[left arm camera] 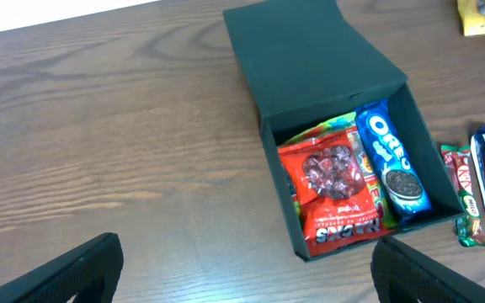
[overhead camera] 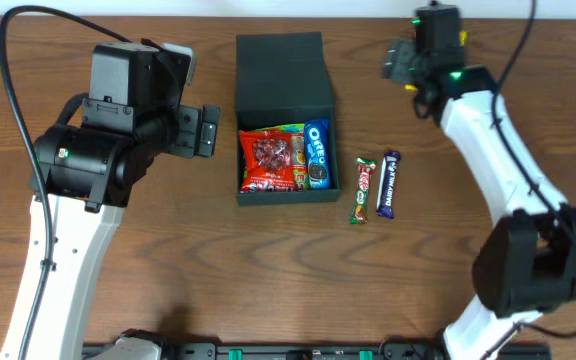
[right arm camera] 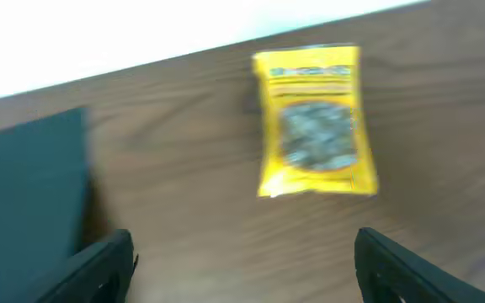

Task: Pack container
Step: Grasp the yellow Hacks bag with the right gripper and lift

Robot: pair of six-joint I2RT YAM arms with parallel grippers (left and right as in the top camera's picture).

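The dark container (overhead camera: 280, 75) stands open at the table's middle back, its flap lid folded away. It holds a red snack packet (overhead camera: 273, 160) and a blue Oreo pack (overhead camera: 317, 152). My left gripper (overhead camera: 208, 131) is open and empty just left of the box; its wrist view shows the container (left arm camera: 310, 59) ahead to the right. My right gripper (overhead camera: 398, 60) is open and empty at the back right. Its wrist view shows a yellow snack packet (right arm camera: 314, 118) lying flat on the wood ahead of the open fingers (right arm camera: 242, 269). The box edge (right arm camera: 28, 194) is at the left.
A red chocolate bar (overhead camera: 365, 190) and a dark blue bar (overhead camera: 389, 184) lie side by side on the table right of the box. The yellow packet also shows in the left wrist view (left arm camera: 484, 15), at the top right. The table's back edge is close behind it.
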